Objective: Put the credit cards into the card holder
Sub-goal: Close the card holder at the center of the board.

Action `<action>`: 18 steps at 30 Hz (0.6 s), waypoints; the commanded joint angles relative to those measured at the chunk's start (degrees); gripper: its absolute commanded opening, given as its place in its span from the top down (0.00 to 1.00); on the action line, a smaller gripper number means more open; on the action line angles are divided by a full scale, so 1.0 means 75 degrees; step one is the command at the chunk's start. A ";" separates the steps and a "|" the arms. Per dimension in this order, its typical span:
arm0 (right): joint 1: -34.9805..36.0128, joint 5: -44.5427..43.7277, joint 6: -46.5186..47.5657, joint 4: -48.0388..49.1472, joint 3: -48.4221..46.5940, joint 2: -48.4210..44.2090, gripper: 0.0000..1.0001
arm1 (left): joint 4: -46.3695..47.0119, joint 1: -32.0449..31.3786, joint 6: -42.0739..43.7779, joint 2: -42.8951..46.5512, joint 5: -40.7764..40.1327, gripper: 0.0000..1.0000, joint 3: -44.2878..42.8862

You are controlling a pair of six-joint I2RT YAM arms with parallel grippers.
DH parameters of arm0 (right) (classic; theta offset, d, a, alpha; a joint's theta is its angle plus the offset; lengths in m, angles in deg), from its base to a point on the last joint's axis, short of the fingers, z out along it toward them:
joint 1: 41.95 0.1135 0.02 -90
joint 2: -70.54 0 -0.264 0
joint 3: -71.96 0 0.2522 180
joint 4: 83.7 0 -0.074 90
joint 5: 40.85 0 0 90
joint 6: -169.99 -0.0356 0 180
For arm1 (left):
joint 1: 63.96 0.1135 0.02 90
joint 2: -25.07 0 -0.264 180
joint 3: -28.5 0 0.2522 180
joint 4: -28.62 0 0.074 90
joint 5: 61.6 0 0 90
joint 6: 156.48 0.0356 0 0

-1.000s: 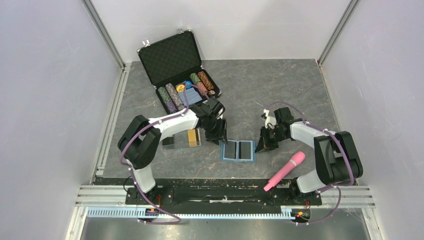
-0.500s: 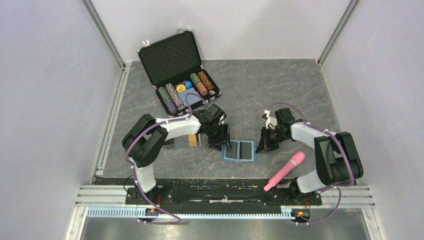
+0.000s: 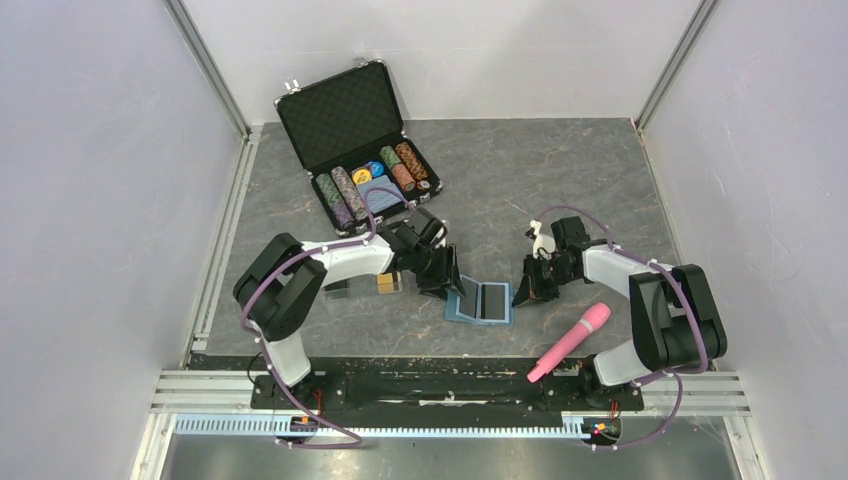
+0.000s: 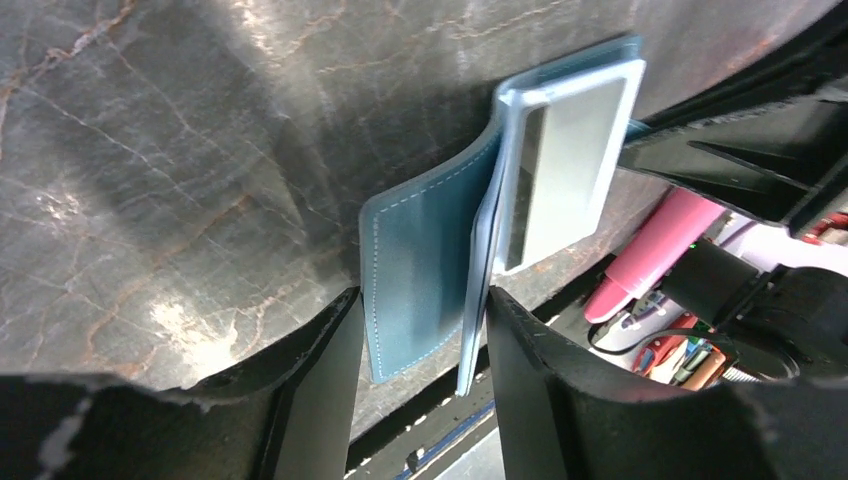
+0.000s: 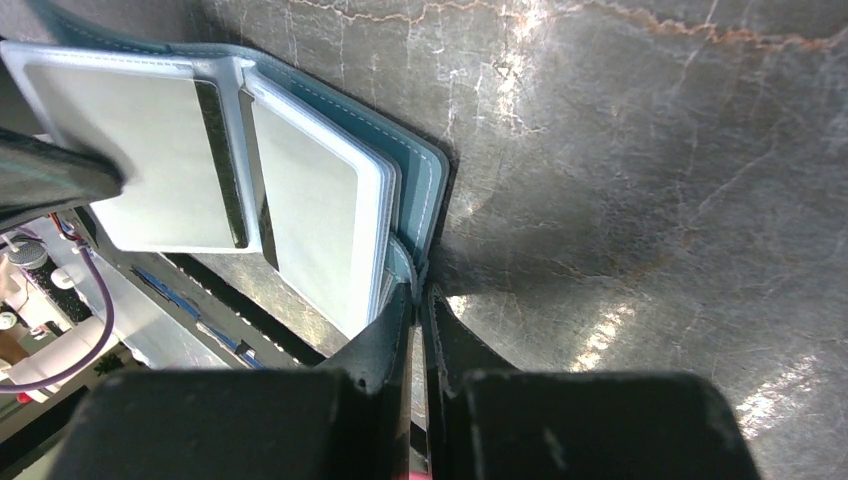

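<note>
The teal card holder [image 3: 484, 301] lies open on the table, its lighter blue sleeves [image 5: 310, 215] facing up. My left gripper [image 3: 447, 277] stands open astride the holder's raised left flap [image 4: 420, 270]. The teal cover rests against one finger and a pale sleeve [image 4: 478, 300] against the other. My right gripper [image 5: 420, 300] is shut on the edge of the holder's right cover [image 5: 428, 200], also seen from above [image 3: 527, 291]. A gold-orange credit card [image 3: 385, 284] peeks out beside the left arm, and a dark one [image 3: 337, 289] lies left of it.
An open black briefcase [image 3: 345, 115] with rows of poker chips [image 3: 375, 180] stands at the back left. A pink cylinder [image 3: 570, 343] lies near the right arm's base. Grey walls and metal rails enclose the table.
My left gripper has moved slightly right and toward the front, at the holder's left flap. That flap now stands tilted up. The right arm has stayed put.
</note>
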 commanded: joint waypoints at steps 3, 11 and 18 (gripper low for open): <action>0.0040 0.0202 0.0007 0.0132 0.0013 -0.0151 1.00 | 0.0673 -0.0080 -0.0421 0.0819 0.0335 0.47 -0.0126; 0.0042 0.0298 -0.0042 0.0257 0.0093 -0.0130 1.00 | 0.1527 -0.0366 -0.0739 -0.0022 0.1214 0.49 -0.0507; 0.0062 0.0673 -0.0235 0.0506 0.0177 -0.0029 1.00 | 0.1691 -0.0749 -0.0716 -0.0877 0.1712 0.47 -0.1181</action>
